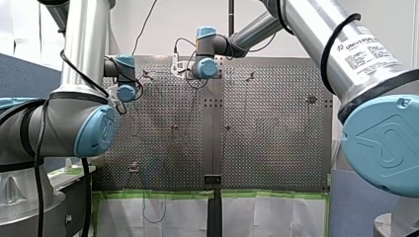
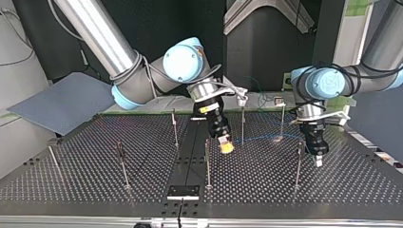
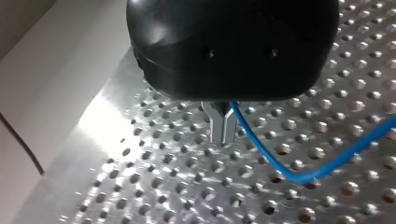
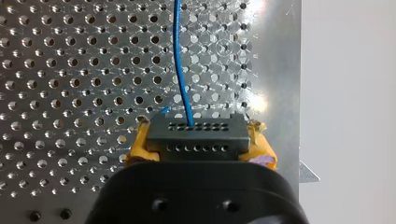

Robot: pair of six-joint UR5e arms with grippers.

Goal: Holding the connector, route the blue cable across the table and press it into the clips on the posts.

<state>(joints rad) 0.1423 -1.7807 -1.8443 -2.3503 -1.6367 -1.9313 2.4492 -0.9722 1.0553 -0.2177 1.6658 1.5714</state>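
In the front view, my left arm and my right arm both reach to the far end of the perforated surface. Their wrists are near each other. Thin posts stand scattered over it, well apart. I cannot make out the cable here.

In the top view, my right claw, with yellow pads, tilts low over the middle of the surface and has a post close on either side. The blue cable runs low from there past another post toward my left claw, which points straight down just beside a further post. A black plate lies at the near edge.

In the left wrist view, the metal fingers are pressed together just above the surface. The cable comes out at their side, sags to the surface and rises away.

In the right wrist view, the yellow pads pinch the dark connector from both sides. The cable leaves its face and runs straight ahead over the holes, near the surface's edge.
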